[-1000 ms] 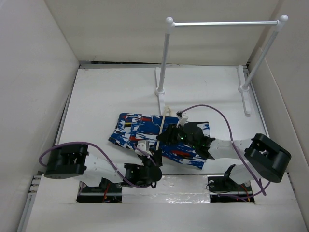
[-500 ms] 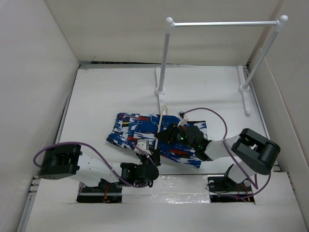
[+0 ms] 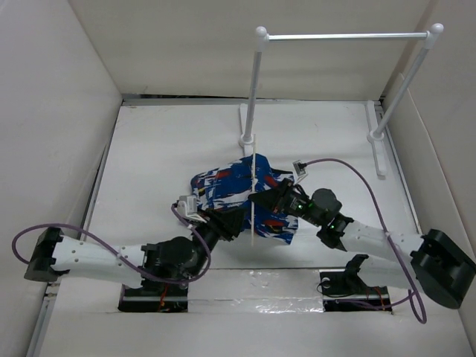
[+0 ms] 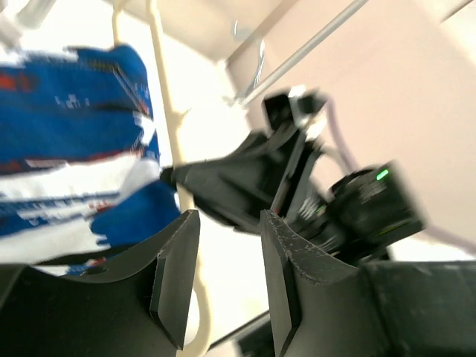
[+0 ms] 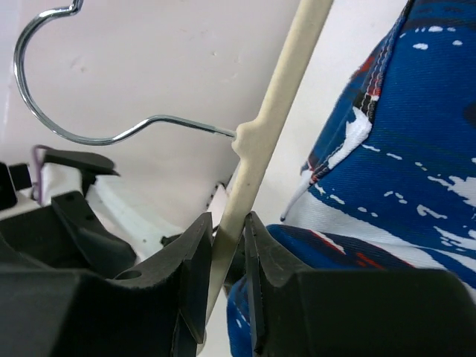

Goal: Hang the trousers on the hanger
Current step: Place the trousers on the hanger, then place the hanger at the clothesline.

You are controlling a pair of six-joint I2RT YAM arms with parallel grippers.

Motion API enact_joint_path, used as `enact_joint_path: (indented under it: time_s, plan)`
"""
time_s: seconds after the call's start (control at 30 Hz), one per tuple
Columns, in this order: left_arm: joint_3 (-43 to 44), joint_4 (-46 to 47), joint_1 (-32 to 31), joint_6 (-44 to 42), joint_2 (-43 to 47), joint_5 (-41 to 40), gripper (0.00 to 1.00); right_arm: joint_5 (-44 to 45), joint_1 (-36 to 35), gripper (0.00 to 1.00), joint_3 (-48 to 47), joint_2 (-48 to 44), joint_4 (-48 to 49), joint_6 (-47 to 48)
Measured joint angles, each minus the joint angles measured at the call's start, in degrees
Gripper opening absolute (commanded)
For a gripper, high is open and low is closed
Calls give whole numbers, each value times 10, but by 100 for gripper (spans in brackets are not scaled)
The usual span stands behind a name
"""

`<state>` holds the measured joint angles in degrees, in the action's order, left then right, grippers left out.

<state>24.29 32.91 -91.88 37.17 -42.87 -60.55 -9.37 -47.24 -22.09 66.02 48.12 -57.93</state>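
Right wrist view: the right pincer (image 5: 227,227) pinches the thin cream triangular hanger (image 5: 279,97); bright blue streaky trousers (image 5: 416,186) are cut off. The left pincer (image 4: 227,230) is spread, its view blurry.

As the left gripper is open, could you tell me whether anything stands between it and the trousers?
Nothing visible does: the left gripper is right at the trousers; the hanger, pinched by the right gripper, runs alongside.
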Motion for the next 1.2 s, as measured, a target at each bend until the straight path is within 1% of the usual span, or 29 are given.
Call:
enact_joint_path:
  time_s: [0.1,0.17,0.33,0.43,0.57,0.6,0.73,0.97,1.07,1.2]
  plan:
    - [21,-6,1,-21,48,4,36,-3,19,0,-5,-52,-51,-6]
    - [36,-14,1,-35,64,5,36,-9,38,0,-16,-78,-81,-9]
    - [82,-23,1,-68,65,5,36,-38,97,0,-37,-113,-111,-28]
    - [92,-22,1,-85,48,7,36,-73,158,0,-47,-129,-122,-48]
    - [92,-19,5,-93,23,10,37,-126,267,0,-68,-134,-129,-82]
    - [92,-19,7,-93,17,12,38,-143,283,0,-74,-133,-131,-90]
    - [92,-25,16,-93,-13,35,41,-184,368,0,-136,-107,-139,-100]
    - [103,-55,23,-87,-49,70,49,-238,470,0,-276,-39,-147,-106]
    - [103,-60,24,-81,-55,83,50,-254,498,0,-336,6,-147,-106]
    - [102,-74,28,-69,-60,93,50,-274,508,0,-396,72,-152,-106]
